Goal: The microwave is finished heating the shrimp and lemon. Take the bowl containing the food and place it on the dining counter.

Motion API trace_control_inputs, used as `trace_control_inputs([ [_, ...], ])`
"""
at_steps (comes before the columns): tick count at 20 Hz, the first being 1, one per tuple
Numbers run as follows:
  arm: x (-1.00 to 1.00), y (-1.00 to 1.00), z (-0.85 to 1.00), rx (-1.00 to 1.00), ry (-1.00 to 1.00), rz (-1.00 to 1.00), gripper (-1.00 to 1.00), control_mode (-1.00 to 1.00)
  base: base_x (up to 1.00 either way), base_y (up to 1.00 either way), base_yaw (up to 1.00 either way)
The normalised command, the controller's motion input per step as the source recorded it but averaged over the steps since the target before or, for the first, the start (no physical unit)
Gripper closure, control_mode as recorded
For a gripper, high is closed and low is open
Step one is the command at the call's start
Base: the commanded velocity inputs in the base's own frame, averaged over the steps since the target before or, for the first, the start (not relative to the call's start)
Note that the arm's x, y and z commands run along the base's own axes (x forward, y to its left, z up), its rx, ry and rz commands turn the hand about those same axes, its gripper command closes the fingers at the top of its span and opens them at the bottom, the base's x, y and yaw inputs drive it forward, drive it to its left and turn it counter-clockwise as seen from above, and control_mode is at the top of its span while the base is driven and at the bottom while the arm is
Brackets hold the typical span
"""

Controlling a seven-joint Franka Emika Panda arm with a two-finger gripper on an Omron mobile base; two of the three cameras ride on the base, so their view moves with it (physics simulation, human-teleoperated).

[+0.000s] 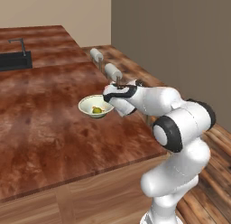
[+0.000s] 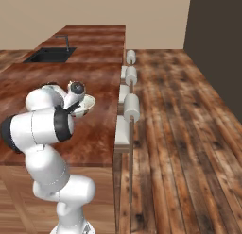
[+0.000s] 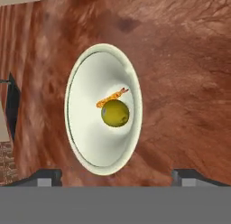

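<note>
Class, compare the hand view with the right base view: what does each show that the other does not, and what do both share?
Hand view alone: the shrimp and the lemon lying inside the bowl, touching. Right base view alone: the row of stools along the counter's edge, the plank floor and the robot arm. Both share the bowl, the dining counter and the dark sink.

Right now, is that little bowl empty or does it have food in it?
Not empty: the bowl holds a yellow-green lemon and a small orange shrimp.
</note>
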Motion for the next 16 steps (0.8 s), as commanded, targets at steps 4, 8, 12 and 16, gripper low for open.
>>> trace_control_inputs([
  [4, -1.0, -0.18, 0.96, 0.16, -0.27, 0.0, -1.0, -1.0, 0.0, 0.0, 0.0],
  [8, -1.0, -0.29, 0.98, 0.16, -0.28, 0.01, -1.0, -1.0, 0.0, 0.0, 0.0],
  [12, -1.0, -0.33, 0.99, 0.11, -0.28, 0.1, -1.0, -1.0, 0.0, 0.0, 0.0],
  [16, -1.0, -0.36, 1.0, 0.09, -0.25, 0.16, -1.0, -1.0, 0.0, 0.0, 0.0],
])
